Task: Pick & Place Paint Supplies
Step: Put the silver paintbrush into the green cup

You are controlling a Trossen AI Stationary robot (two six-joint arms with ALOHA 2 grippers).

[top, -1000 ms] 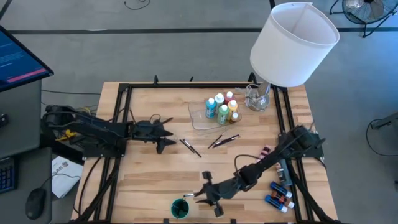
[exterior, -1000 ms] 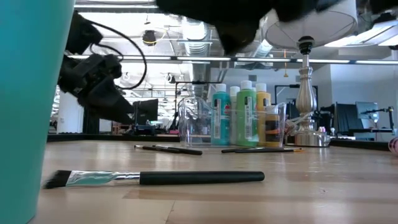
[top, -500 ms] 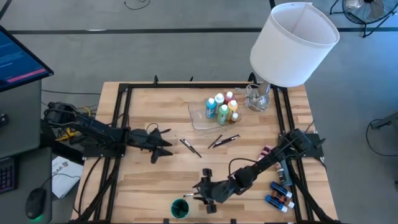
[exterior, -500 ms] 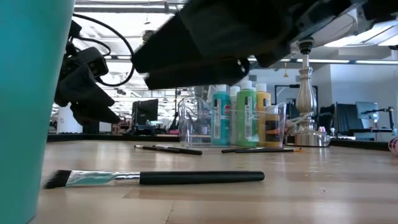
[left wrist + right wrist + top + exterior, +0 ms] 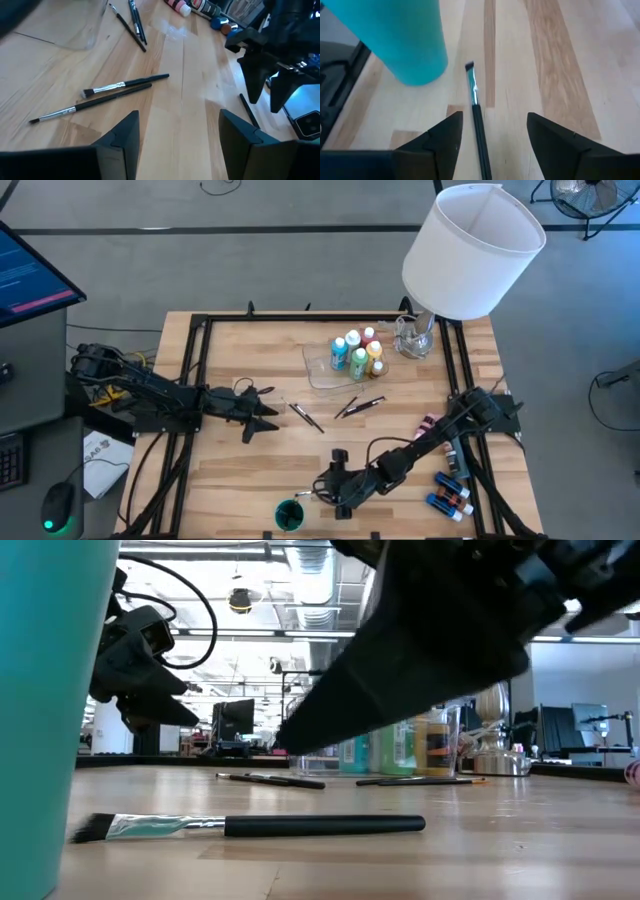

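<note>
A dark-handled brush (image 5: pixel 477 114) lies flat on the table beside a teal cup (image 5: pixel 400 40), near the front edge. My right gripper (image 5: pixel 492 142) hangs open just above the brush (image 5: pixel 260 827), one finger on either side of its handle, touching nothing. In the high view this right gripper (image 5: pixel 338 485) is right of the cup (image 5: pixel 290 515). My left gripper (image 5: pixel 262 415) waits open at the table's left. Two brushes (image 5: pixel 115 92) lie ahead of the left gripper (image 5: pixel 180 145). Several white-capped paint bottles (image 5: pixel 357 353) stand in a clear tray (image 5: pixel 322 370).
Another pair of brushes (image 5: pixel 360 406) lies near the table's middle. More bottles and markers (image 5: pixel 450 495) lie at the right front edge. A lamp with a big white shade (image 5: pixel 470 250) stands at the far right corner. A black frame (image 5: pixel 195 380) runs round the table.
My right gripper has sunk toward the brush beside the teal cup and tipped its fingers further down. My left gripper has swung a little toward the table's near edge. The brush has stayed where it was.
</note>
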